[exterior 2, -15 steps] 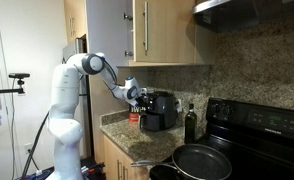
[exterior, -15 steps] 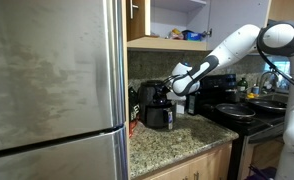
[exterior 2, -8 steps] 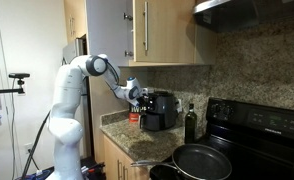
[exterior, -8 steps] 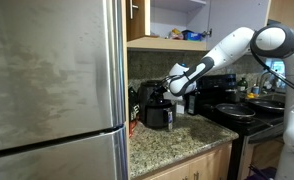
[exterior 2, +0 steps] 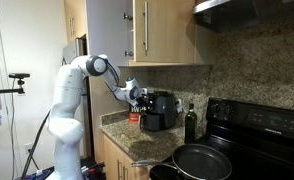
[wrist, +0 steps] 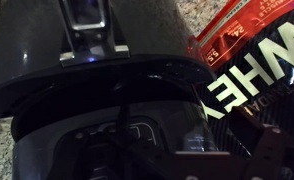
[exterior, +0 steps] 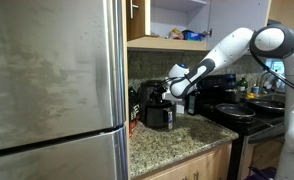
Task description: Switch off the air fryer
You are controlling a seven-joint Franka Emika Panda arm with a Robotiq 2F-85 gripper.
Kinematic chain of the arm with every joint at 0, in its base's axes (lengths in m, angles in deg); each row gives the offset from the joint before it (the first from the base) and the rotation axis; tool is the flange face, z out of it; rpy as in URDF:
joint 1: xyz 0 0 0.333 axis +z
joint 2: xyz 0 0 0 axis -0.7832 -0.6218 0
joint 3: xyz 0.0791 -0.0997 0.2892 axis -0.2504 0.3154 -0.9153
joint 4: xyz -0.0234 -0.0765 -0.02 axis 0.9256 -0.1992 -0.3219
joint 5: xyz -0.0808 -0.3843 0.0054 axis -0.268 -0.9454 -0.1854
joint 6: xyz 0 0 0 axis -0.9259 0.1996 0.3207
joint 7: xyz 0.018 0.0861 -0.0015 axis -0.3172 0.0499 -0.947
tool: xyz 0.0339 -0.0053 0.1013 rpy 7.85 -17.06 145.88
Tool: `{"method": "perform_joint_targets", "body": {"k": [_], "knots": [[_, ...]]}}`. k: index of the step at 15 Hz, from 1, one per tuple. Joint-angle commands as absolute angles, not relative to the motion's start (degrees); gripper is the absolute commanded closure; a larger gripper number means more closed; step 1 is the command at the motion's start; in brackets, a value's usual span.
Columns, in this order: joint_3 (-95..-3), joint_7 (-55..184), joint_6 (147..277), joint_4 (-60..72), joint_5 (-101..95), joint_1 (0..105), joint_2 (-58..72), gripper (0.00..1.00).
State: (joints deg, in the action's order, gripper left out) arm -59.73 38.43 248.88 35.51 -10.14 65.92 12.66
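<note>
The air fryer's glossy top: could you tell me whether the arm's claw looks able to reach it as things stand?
Probably yes. The claw hovers at the upper front of the air fryer, whose front fills the wrist view, and nothing shows between them.

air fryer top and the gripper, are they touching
Cannot tell: in both exterior views the gripper sits right at the air fryer, too small to show contact or gap.
</note>
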Motion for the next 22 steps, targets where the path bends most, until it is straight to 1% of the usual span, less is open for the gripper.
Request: {"method": "perform_joint_targets", "body": {"k": [1,3,5,7,8,9,10,11,14,15,17,19,22], "knots": [[-56.9,34.1,254.4,33.1,-12.8,66.9,9.2,0.0],[-56.2,31.5,251.8,33.8,-13.6,67.6,10.5,0.0],[-57.2,31.9,249.4,36.9,-13.4,67.6,15.0,0.0],[-60.7,36.1,247.8,40.9,-9.2,65.9,20.6,0.0],[-62.1,39.7,244.9,42.4,-3.5,66.1,23.7,0.0],[-66.1,43.9,242.3,44.1,2.5,64.0,26.9,0.0],[-67.3,46.0,237.0,43.8,7.3,64.2,29.3,0.0],[-65.7,49.4,231.9,45.0,12.7,66.0,32.5,0.0],[-64.8,45.1,216.8,46.3,11.0,64.4,42.9,0.0],[-66.2,45.8,223.0,43.1,11.0,64.9,35.9,0.0],[-65.7,45.6,217.2,44.1,11.2,63.9,41.6,0.0],[-65.6,45.6,216.4,45.2,11.2,63.7,43.4,0.0],[-65.3,46.2,220.1,43.7,10.2,62.4,36.5,0.0]]}}
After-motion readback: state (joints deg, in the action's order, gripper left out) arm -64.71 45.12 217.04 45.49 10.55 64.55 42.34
